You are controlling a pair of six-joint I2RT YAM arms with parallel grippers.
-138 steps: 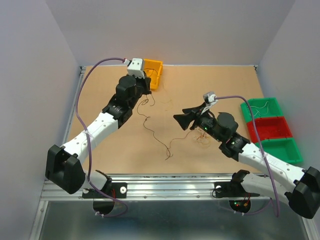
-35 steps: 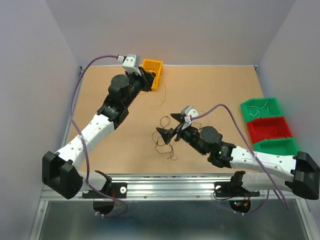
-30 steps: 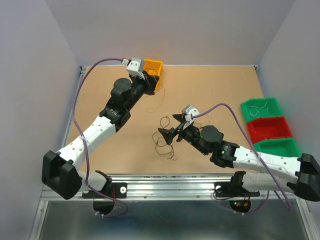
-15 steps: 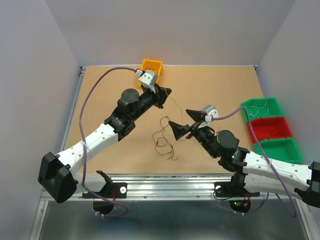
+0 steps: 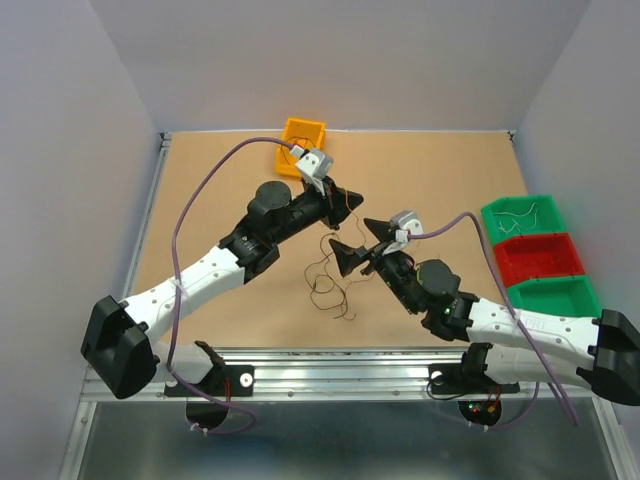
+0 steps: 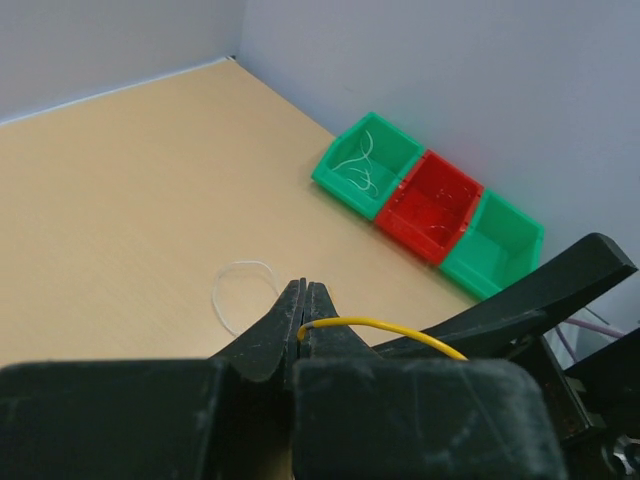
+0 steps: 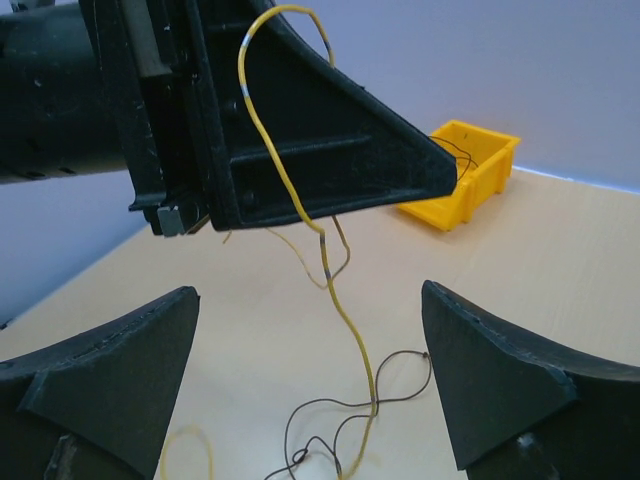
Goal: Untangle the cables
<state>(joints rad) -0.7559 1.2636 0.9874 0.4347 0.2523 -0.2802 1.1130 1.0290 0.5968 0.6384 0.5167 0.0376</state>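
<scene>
My left gripper (image 5: 357, 195) is shut on the end of a tan-yellow cable (image 6: 385, 326) and holds it above the table. In the right wrist view this yellow cable (image 7: 268, 150) hangs down from the left fingers (image 7: 330, 150) into a loose tangle of dark brown cables (image 7: 400, 395) on the table. The tangle (image 5: 325, 285) lies in the middle of the table. My right gripper (image 5: 358, 243) is open and empty, its jaws spread either side of the hanging cable (image 7: 310, 292) without touching it. A whitish loop (image 6: 238, 287) lies on the table.
A yellow bin (image 5: 302, 133) with dark wire stands at the back. Green (image 5: 520, 218), red (image 5: 540, 256) and green (image 5: 558, 298) bins line the right edge; the far green one holds whitish wire (image 6: 360, 165). A small yellow loop (image 7: 185, 455) lies near my right gripper.
My left gripper has come away from the yellow bin toward the table's middle, drawing the yellow cable up from the tangle. My right gripper has shifted slightly left, still open.
</scene>
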